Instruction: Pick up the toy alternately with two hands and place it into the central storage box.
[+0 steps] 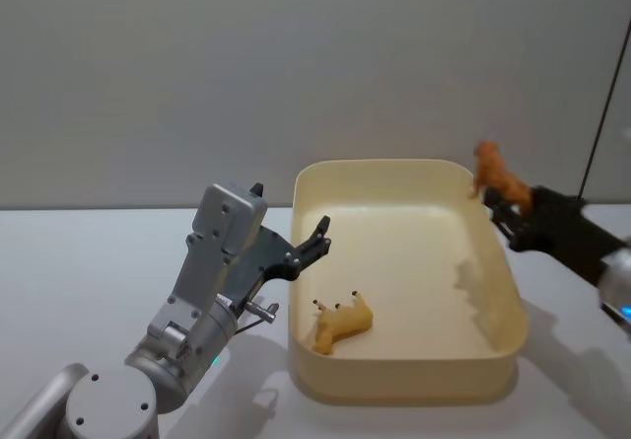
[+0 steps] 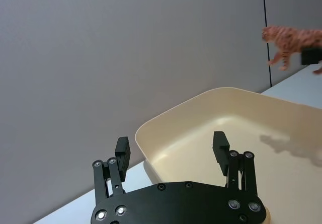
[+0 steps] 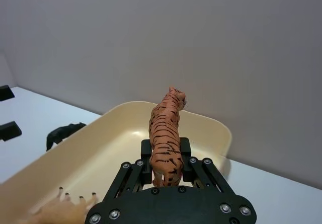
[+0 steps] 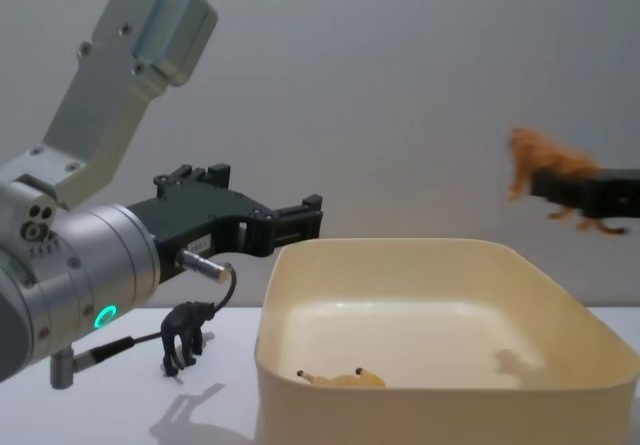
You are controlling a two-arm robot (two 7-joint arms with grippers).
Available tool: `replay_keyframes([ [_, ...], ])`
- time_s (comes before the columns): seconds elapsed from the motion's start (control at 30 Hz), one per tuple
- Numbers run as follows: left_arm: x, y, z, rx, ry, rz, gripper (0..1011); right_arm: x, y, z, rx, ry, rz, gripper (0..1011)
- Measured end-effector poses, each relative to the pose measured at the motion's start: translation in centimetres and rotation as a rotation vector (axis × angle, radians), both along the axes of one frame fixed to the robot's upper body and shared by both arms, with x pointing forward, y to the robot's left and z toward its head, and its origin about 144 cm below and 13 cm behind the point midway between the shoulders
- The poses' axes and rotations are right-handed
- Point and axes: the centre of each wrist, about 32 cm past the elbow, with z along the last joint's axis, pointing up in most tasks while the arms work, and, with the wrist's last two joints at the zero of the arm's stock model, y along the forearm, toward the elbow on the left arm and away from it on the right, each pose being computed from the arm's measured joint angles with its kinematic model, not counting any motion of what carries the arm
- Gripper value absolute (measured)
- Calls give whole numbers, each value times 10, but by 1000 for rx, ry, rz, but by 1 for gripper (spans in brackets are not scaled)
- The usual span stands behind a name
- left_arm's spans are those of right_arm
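An orange striped tiger toy (image 1: 498, 175) (image 3: 166, 131) hangs in the air over the right rim of the cream storage box (image 1: 394, 375) (image 4: 430, 405). My right gripper (image 1: 513, 207) (image 3: 166, 158) is shut on its body. The chest view shows this toy (image 4: 545, 165) well above the box's rim. My left gripper (image 1: 306, 240) (image 2: 171, 144) stands open and empty just outside the box's left rim, pointing toward it. On its side on the box floor near the front left lies a yellow toy animal (image 1: 343, 323) (image 4: 340, 377).
A small black toy animal (image 4: 185, 337) (image 3: 63, 132) stands on the white table (image 1: 79, 261) left of the box, under my left arm. A grey wall rises behind the table, and a thin dark cable (image 1: 601, 113) runs up at the far right.
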Motion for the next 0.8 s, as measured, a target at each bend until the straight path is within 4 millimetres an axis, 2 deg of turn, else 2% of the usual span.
replay_keyframes([
  [0.17, 0, 0, 0, 0, 0, 0, 1001, 25, 23, 1, 14, 31, 59, 294],
  [0.37, 0, 0, 0, 0, 0, 0, 1001, 44, 44, 1, 7, 70, 105, 315],
  [0.4, 0, 0, 0, 0, 0, 0, 1001, 48, 49, 1, 5, 79, 115, 374],
  [0.47, 0, 0, 0, 0, 0, 0, 1001, 52, 53, 1, 3, 85, 125, 417],
  [0.5, 0, 0, 0, 0, 0, 0, 1001, 55, 57, 1, 0, 93, 133, 480],
  [0.67, 0, 0, 0, 0, 0, 0, 1001, 62, 66, 1, -6, 109, 152, 595],
  [0.8, 0, 0, 0, 0, 0, 0, 1001, 65, 70, 2, -10, 114, 162, 740],
])
